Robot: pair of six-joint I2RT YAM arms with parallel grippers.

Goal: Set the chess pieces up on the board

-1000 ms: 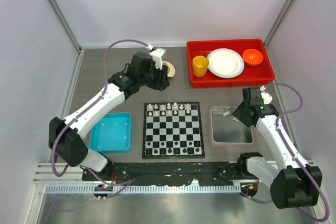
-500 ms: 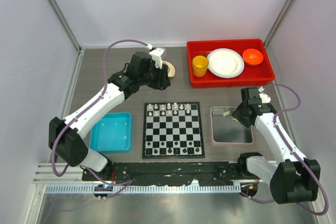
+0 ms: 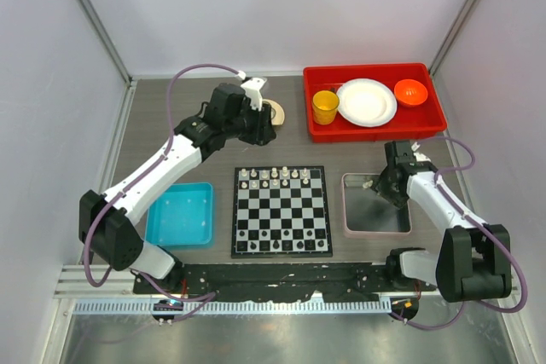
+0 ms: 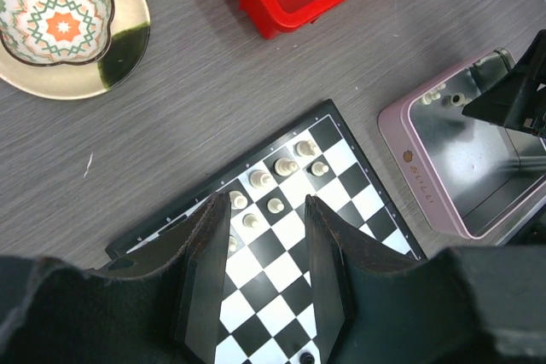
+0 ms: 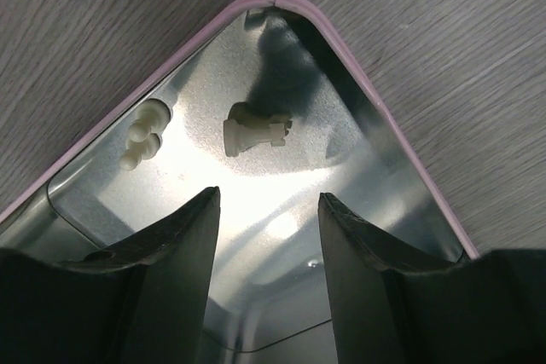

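Note:
The board (image 3: 281,215) lies mid-table. Several cream chess pieces (image 3: 273,176) stand on its two far rows, and they also show in the left wrist view (image 4: 286,166). Small dark pieces (image 3: 281,246) stand on its near row. My right gripper (image 3: 382,185) is open and empty over the grey tray (image 3: 345,206). In the right wrist view a cream piece (image 5: 254,131) lies on its side just ahead of the open gripper (image 5: 269,198). Another cream piece (image 5: 143,142) lies against the tray wall. My left gripper (image 3: 266,130) is open and empty, held high beyond the board's far edge.
A red bin (image 3: 426,121) at the back right holds a yellow cup (image 3: 325,106), a white plate (image 3: 366,102) and an orange bowl (image 3: 410,91). A blue bin (image 3: 180,215) sits left of the board. A patterned dish (image 4: 60,23) lies by my left gripper.
My right gripper has come down lower over the tray, and its arm has swung. The left arm has not moved.

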